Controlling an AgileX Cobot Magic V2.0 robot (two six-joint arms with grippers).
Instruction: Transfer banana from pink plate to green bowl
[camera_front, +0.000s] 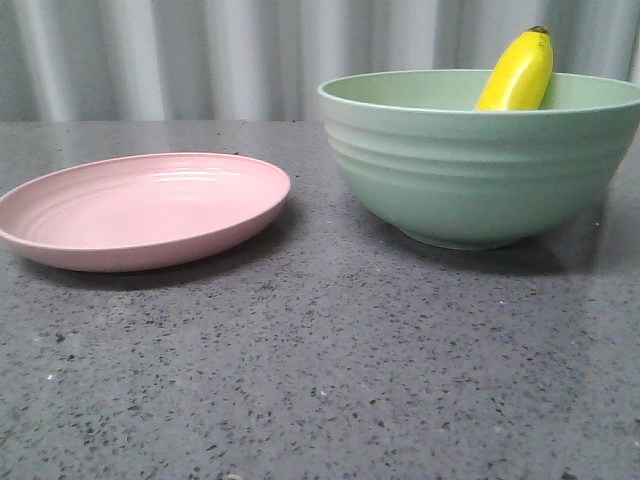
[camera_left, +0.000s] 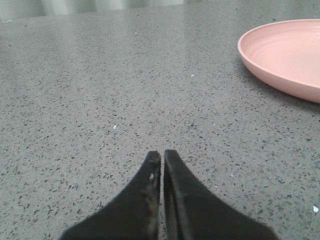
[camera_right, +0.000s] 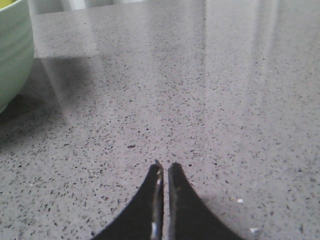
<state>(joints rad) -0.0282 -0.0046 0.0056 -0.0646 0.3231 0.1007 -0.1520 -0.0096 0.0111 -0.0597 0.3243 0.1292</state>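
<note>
The yellow banana (camera_front: 518, 72) stands leaning inside the green bowl (camera_front: 480, 165) at the right, its dark tip sticking up over the rim. The pink plate (camera_front: 140, 208) lies empty at the left. Neither gripper shows in the front view. In the left wrist view my left gripper (camera_left: 162, 154) is shut and empty, low over the speckled table, with the pink plate (camera_left: 285, 55) off to one side. In the right wrist view my right gripper (camera_right: 165, 165) is shut and empty over the table, with the green bowl (camera_right: 12, 50) at the frame's edge.
The grey speckled table (camera_front: 320, 370) runs from the front edge back to a pale pleated curtain (camera_front: 200, 55). Plate and bowl stand side by side with a narrow gap between them.
</note>
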